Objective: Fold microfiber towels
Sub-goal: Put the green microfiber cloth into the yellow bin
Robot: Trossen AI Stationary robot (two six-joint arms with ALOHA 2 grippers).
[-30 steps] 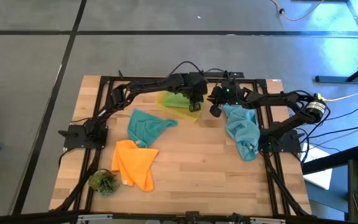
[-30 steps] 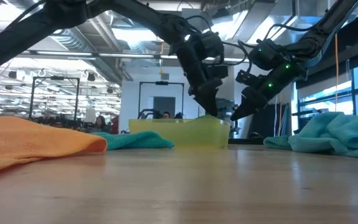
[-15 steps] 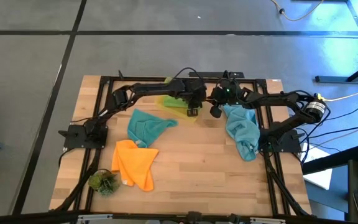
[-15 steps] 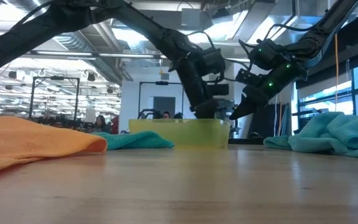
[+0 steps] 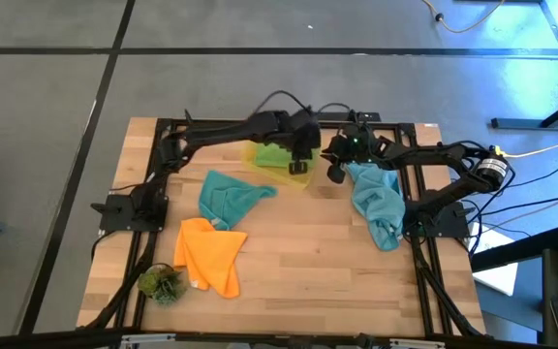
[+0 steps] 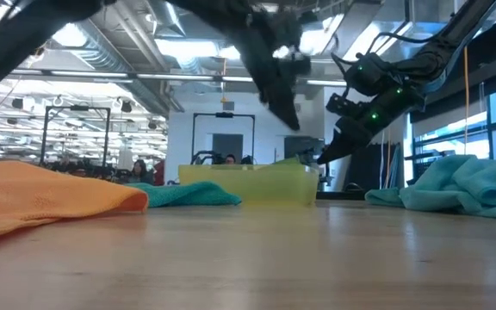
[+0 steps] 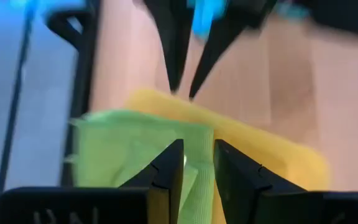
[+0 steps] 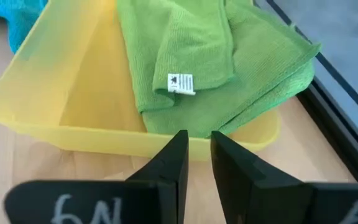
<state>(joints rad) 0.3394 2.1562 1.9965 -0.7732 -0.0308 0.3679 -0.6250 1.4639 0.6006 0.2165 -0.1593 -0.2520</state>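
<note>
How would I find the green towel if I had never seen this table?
Look at the far side of the wooden table, where the two dark arms meet. There sits a see-through yellow bin, and the green towel lies folded inside it, one edge draped over the rim. It is the only towel in a bin; the orange towel and two teal towels lie on the wood.
</note>
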